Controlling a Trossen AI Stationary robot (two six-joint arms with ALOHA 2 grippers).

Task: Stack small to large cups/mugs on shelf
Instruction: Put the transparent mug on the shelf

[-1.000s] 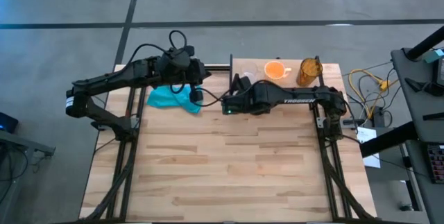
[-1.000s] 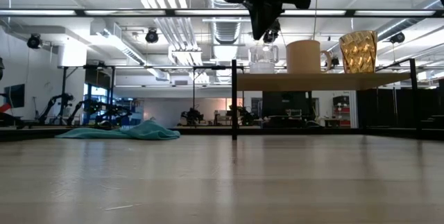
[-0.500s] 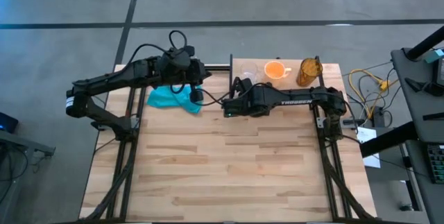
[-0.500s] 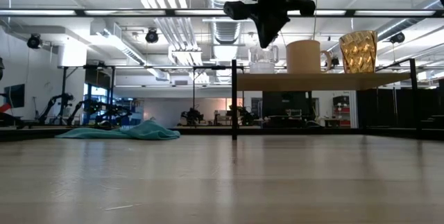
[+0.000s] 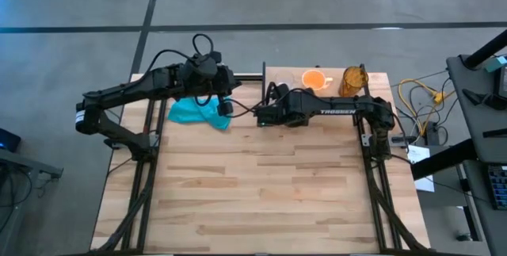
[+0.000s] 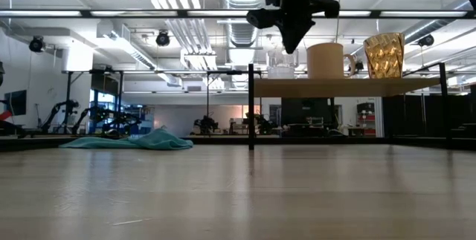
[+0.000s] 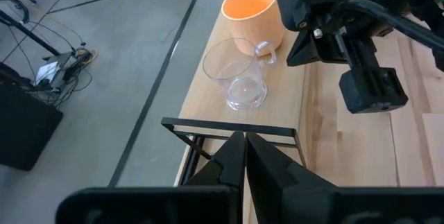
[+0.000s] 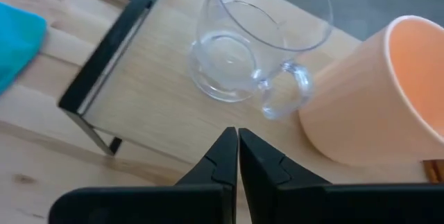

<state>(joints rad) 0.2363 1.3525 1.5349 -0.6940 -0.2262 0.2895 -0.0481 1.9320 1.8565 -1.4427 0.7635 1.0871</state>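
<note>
On the shelf, which is raised at the table's far right, three vessels stand on their bases in a row. They are a clear glass cup with a handle, an orange mug and a brown faceted cup. My right gripper is shut and hangs just above and in front of the glass cup, pointing steeply down in the low view. My left gripper is shut and empty. It waits high up, left of the shelf's corner.
A teal cloth lies crumpled on the tabletop left of the shelf, under the left arm. The shelf's black post and frame rail stand close to the right gripper. Bare planks fill the near half of the table.
My right gripper has drifted a little toward the glass cup on the shelf, sinking slightly and tipping further down, and it has stayed shut. The cups have not moved.
</note>
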